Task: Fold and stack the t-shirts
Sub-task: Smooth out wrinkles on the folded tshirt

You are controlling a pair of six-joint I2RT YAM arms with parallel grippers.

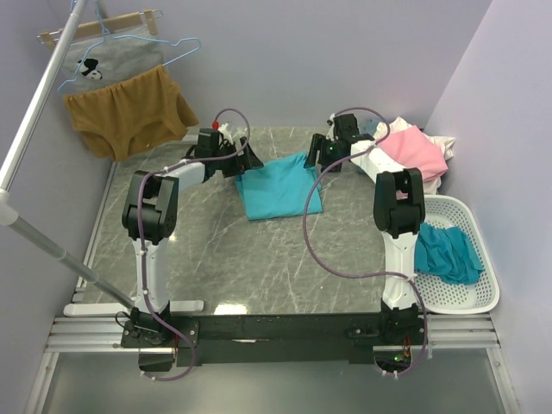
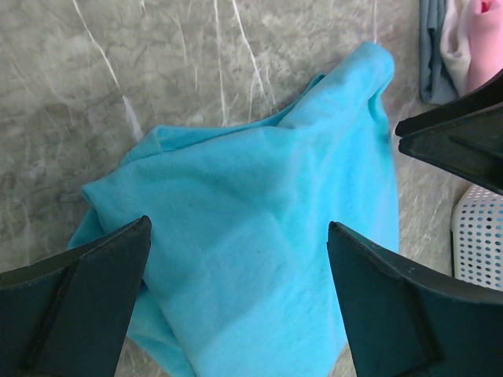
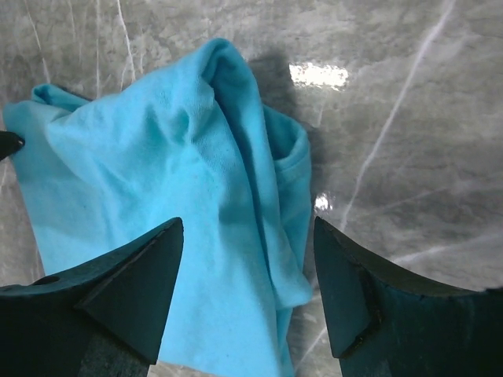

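A turquoise t-shirt (image 1: 280, 185) lies crumpled and partly folded at the back middle of the marble table. My left gripper (image 1: 246, 161) hangs over its left edge, open, with cloth (image 2: 259, 236) showing below the wide gap between its fingers (image 2: 86, 298). At the shirt's right edge my right gripper (image 1: 316, 155) is open too. Its jaws straddle a folded hem of the shirt (image 3: 173, 204) without pinching it. More t-shirts, pink on top (image 1: 416, 148), are piled at the back right. A darker teal one (image 1: 448, 254) lies in the basket.
A white perforated basket (image 1: 473, 297) stands along the table's right edge. A mustard-brown garment (image 1: 129, 116) and a grey printed one (image 1: 112, 65) hang on hangers at the back left. A metal pole (image 1: 34, 112) slants across the left side.
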